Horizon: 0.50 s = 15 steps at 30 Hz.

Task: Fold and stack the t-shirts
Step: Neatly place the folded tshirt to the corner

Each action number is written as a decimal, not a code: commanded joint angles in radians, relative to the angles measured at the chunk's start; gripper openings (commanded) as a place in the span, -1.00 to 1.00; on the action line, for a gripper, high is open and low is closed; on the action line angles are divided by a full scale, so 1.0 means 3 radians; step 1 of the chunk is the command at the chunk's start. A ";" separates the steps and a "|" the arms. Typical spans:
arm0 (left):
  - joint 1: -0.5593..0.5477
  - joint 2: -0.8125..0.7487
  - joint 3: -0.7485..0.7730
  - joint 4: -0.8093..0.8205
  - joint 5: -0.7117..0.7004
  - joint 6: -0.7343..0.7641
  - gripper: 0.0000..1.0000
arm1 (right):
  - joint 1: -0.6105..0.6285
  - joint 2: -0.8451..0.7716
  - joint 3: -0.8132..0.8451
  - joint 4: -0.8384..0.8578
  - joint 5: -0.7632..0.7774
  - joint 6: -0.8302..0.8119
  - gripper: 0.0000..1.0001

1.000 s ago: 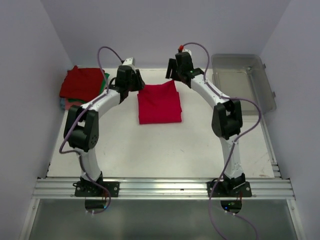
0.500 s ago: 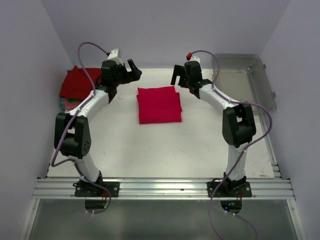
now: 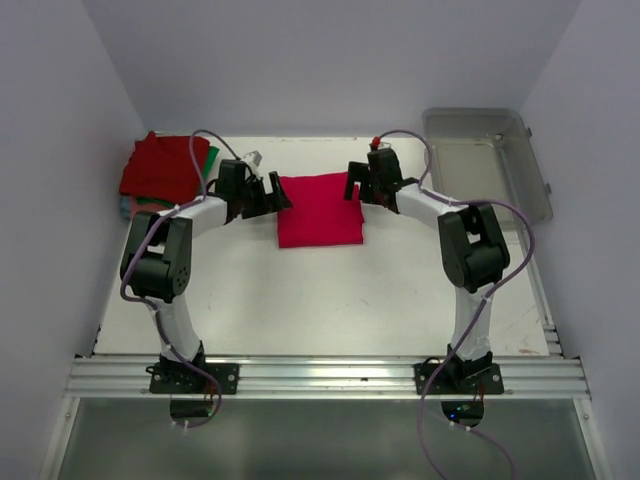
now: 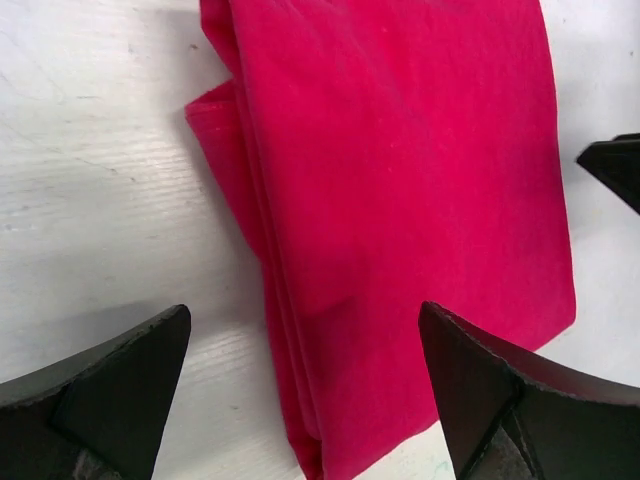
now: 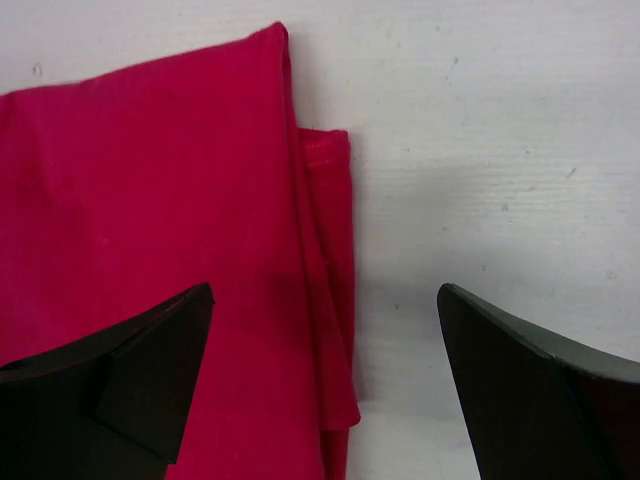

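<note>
We've brought both arms down: left gripper (image 3: pixel 277 193) and right gripper (image 3: pixel 353 187) now straddle the folded crimson-pink t-shirt (image 3: pixel 318 212), both jaws spread. We judge stacking is next.

So the folded tee (image 3: pixel 318 210) lies on the table (image 3: pixel 330 300), a bit toward the far side, with the left gripper (image 3: pixel 277 194) right at its left edge and the right gripper (image 3: pixel 353 187) at its right edge. The stack of folded tees (image 3: pixel 160 168) sits off in the far-left corner and the bin (image 3: pixel 485 165) is over at the far right, both well apart from it.
</note>
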 commanded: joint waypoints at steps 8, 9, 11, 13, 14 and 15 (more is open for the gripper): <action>0.0018 0.0496 0.0227 0.0086 0.0692 -0.0093 1.00 | -0.0058 0.0418 0.0269 -0.0102 -0.0336 0.0078 0.90; 0.0018 0.0522 0.0202 0.0106 0.0713 -0.0114 1.00 | -0.0058 0.0424 0.0259 -0.0092 -0.0336 0.0084 0.90; 0.0018 0.0543 0.0166 0.0173 0.0769 -0.0144 1.00 | -0.0058 0.0393 0.0187 -0.0031 -0.0331 0.0109 0.89; 0.0018 0.0568 0.0160 0.0193 0.0815 -0.0165 1.00 | -0.0058 0.0378 0.0141 0.0010 -0.0336 0.0124 0.89; 0.0018 0.0578 0.0160 0.0203 0.0846 -0.0170 1.00 | -0.0053 0.0378 0.0136 0.0000 -0.0336 0.0140 0.89; 0.0013 0.0614 0.0160 0.0209 0.0882 -0.0175 1.00 | -0.0063 0.0372 0.0141 -0.0010 -0.0422 0.0150 0.89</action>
